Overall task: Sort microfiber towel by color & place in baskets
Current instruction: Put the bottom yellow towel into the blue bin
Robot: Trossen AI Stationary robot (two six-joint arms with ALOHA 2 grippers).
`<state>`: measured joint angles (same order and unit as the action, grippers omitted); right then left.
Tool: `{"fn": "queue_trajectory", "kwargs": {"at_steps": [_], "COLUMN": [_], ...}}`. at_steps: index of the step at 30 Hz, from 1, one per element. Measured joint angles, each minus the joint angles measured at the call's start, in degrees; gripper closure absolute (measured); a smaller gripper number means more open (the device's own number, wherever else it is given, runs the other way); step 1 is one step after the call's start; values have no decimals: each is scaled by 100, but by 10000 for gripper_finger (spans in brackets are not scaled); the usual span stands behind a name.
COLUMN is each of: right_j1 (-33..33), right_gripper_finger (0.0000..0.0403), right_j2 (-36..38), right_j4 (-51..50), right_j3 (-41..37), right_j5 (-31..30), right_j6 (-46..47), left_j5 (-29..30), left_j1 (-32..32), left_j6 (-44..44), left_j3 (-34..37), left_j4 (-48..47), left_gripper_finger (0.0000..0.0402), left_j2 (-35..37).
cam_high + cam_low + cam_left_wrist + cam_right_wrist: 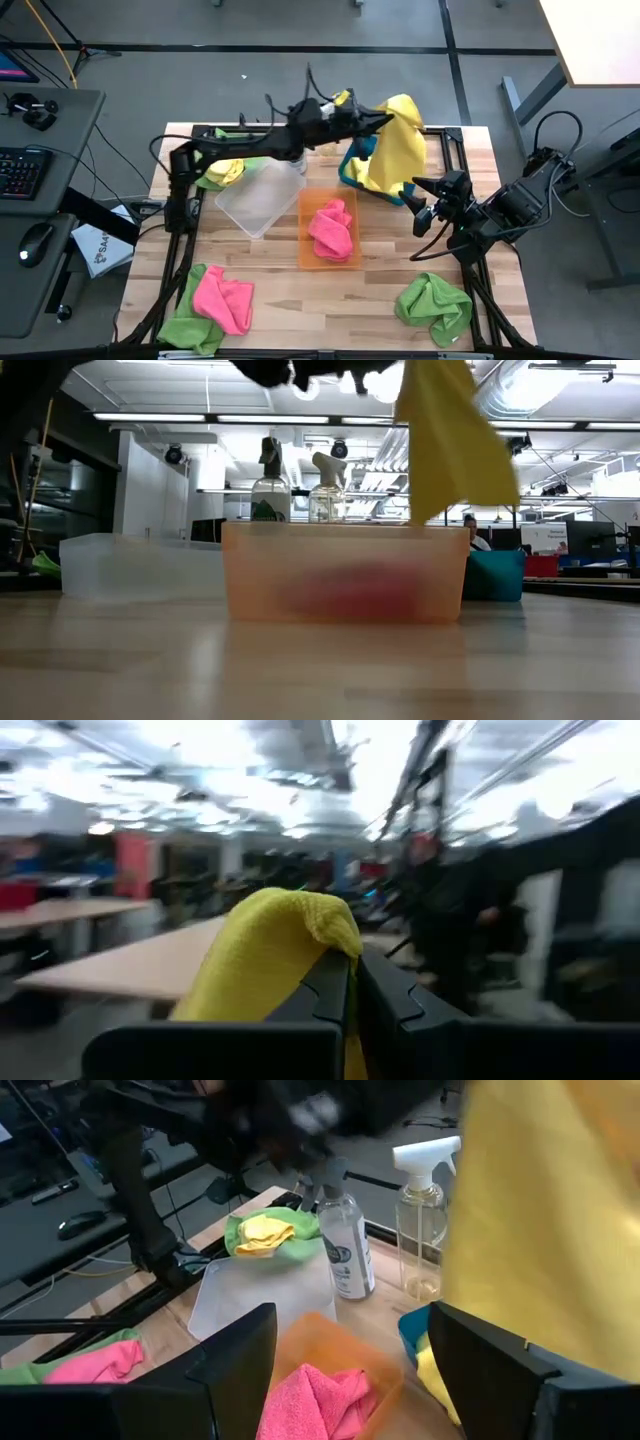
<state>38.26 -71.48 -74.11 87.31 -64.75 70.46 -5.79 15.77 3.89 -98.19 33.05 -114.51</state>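
Note:
My left gripper (pixel 385 117) reaches high across the far side of the table and is shut on a yellow towel (pixel 400 145), which hangs over the teal basket (pixel 348 168). In the low view this yellow towel (pixel 450 440) hangs high behind the orange basket (pixel 345 575). A pink towel (pixel 332 228) lies inside the orange basket (pixel 305 240). The clear basket (pixel 255 200) stands to its left. My right gripper (pixel 425 205) waits open to the right of the baskets, touching nothing. My left gripper pinches the yellow towel between its two shut fingers (pixel 335 985) at a bunched top fold (pixel 300 915). The fingers lie roughly level, pointing toward the table's right. The towel hangs slack below them above the teal basket; whether its lower end touches the basket I cannot tell.
A green and a yellow towel (pixel 222 172) lie near the far left. A green and pink pile (pixel 210 300) sits at the near left, and a green towel (pixel 433 305) at the near right. Two spray bottles (pixel 345 1245) (pixel 420 1220) stand behind the baskets.

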Motion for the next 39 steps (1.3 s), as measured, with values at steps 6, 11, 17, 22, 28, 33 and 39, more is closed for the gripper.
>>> {"fn": "queue_trajectory", "kwargs": {"at_steps": [6, 11, 17, 22, 28, 33, 39], "right_j1": [0, 1, 2, 2, 2, 2, 2], "right_gripper_finger": [146, 146, 146, 146, 146, 146, 146], "right_j2": [0, 0, 0, 0, 0, 0, -2], "right_j4": [0, 2, 11, 20, 20, 20, 20], "right_j3": [-1, -2, -2, -2, -4, -4, -4], "right_j5": [0, 0, 0, 0, -9, -13, -13], "right_j6": [0, 1, 17, 20, 109, 111, 111], "left_j5": [449, 457, 449, 501, 461, 544, 787], "left_j1": [13, -91, -169, -151, -244, -348, -380], "left_j6": [325, 482, 916, 950, 981, 1155, 1208], "left_j3": [4, 6, 4, 4, 4, 4, 4], "left_j4": [-64, -196, -1373, -2628, -3354, -3527, -3487], "left_gripper_finger": [401, 401, 401, 401, 401, 398, 359], "left_j2": [-538, -864, -932, -940, -940, -940, -940]}}
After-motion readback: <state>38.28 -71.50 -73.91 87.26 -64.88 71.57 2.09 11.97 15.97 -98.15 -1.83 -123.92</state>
